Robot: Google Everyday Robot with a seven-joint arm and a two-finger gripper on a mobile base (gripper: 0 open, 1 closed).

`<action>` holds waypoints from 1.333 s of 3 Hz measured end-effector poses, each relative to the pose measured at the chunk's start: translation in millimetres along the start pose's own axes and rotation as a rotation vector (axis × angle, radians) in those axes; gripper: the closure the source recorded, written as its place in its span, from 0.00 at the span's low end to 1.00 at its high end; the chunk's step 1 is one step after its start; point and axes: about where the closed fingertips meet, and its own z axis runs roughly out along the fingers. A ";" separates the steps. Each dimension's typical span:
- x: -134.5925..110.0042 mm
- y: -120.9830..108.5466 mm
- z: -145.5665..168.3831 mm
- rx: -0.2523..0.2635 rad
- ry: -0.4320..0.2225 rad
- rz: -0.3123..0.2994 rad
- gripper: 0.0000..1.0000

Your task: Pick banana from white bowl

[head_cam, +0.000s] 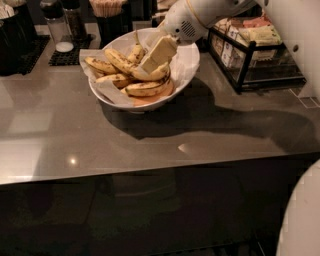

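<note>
The white bowl [187, 62], lined with crinkled white paper, stands at the back middle of the grey counter and holds several speckled yellow bananas. A curved banana [147, 89] lies along the bowl's front side. My gripper [156, 56] reaches down into the bowl from the upper right. Its cream tip rests among the bananas, just above a curved one [152, 75] in the middle of the pile. Parts of the bananas under the gripper are hidden.
A black wire basket [262, 47] of packets stands right of the bowl. Behind the bowl and to its left are a cup of sticks [107, 12], shakers on a black mat [62, 35] and dark containers [15, 32]. My white arm body [302, 220] fills the lower right.
</note>
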 end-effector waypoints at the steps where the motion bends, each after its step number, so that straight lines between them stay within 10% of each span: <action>1: 4.5 -13.0 8.3 -0.011 -0.003 0.020 0.32; 4: 25.8 -25.4 52.7 -0.080 0.049 0.075 0.54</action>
